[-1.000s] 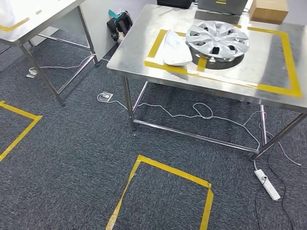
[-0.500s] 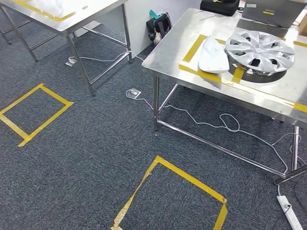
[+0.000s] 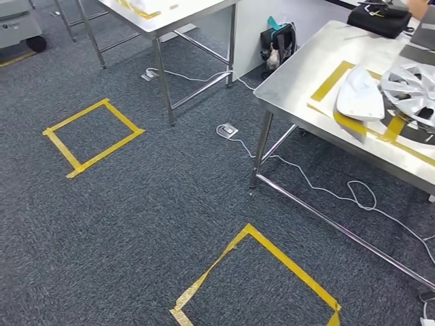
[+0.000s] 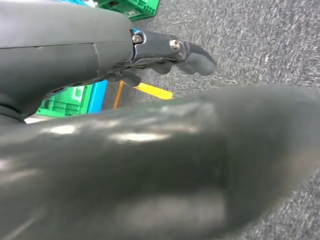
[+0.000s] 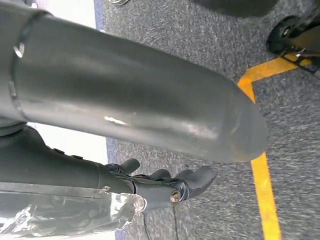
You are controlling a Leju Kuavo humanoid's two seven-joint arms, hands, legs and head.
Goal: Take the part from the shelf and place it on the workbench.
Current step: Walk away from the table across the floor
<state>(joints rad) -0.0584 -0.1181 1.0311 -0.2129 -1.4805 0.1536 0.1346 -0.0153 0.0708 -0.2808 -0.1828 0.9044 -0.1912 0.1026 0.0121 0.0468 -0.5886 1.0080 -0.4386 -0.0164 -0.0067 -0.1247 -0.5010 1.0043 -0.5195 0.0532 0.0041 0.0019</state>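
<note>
Fingers of the left hand (image 4: 170, 55) reach out over the carpet with nothing in them, loosely apart; the right hand (image 5: 166, 185) hangs likewise, released and holding nothing. Both arms hang at the robot's sides, so this looks like a walking or turning step, with no part carried. A white moulded part (image 3: 360, 95) and a silver hubcap (image 3: 410, 85) lie on the steel table (image 3: 298, 81) at right, inside yellow tape. No shelf appears. Best to finish turning, stand square inside a taped floor square (image 3: 92, 136), and keep feet off the white cable (image 3: 328, 193).
</note>
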